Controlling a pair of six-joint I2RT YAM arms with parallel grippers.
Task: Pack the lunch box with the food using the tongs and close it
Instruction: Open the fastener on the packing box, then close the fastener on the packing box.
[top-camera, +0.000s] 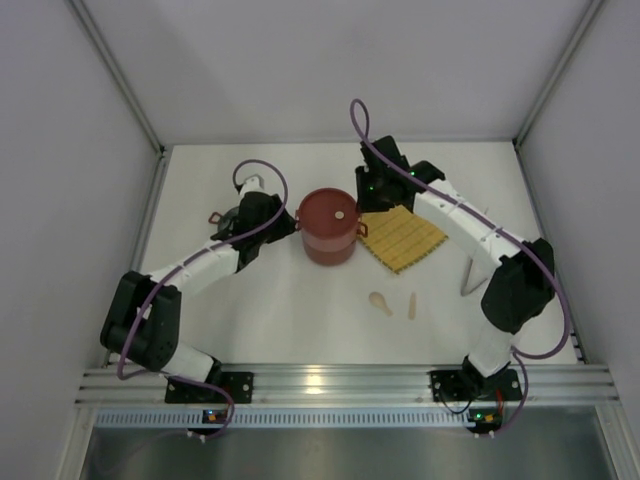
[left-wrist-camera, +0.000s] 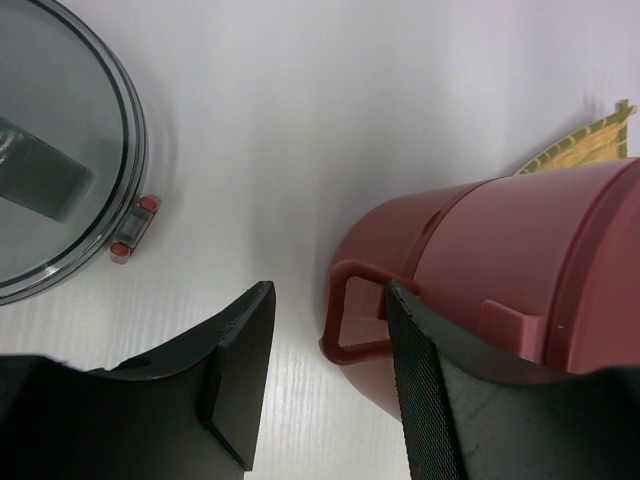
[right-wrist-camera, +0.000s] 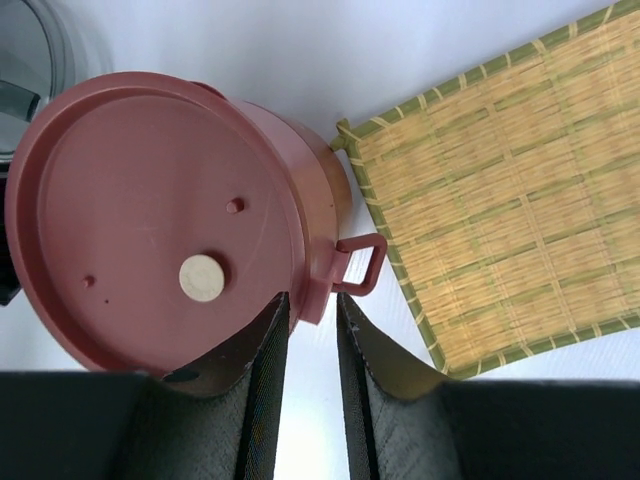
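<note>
The maroon tiffin lunch box stands stacked at the middle of the table with its flat lid already on. The yellow woven mat, touching the box at its 3 o'clock, is bare. No food shows anywhere, so the packing looks done. The tongs lie on the table at the box's 4 o'clock, close beside the right arm. A small beige spoon and stick lie at its 5 o'clock.

The left gripper sits at the box's 9 o'clock, released. Its jaws stand apart on either side of the small side handle, and the left finger is clear of it. The right gripper is at the box's 1 o'clock, jaws nearly together. The lid's side tab lies right at the fingertips, and I cannot tell whether they pinch it or only hover there.

A clear round piece with a red clip lies at the left gripper's 10 o'clock. Whether it belongs on the box is unclear.

What seems left is seating or fastening the closure, if anything.
</note>
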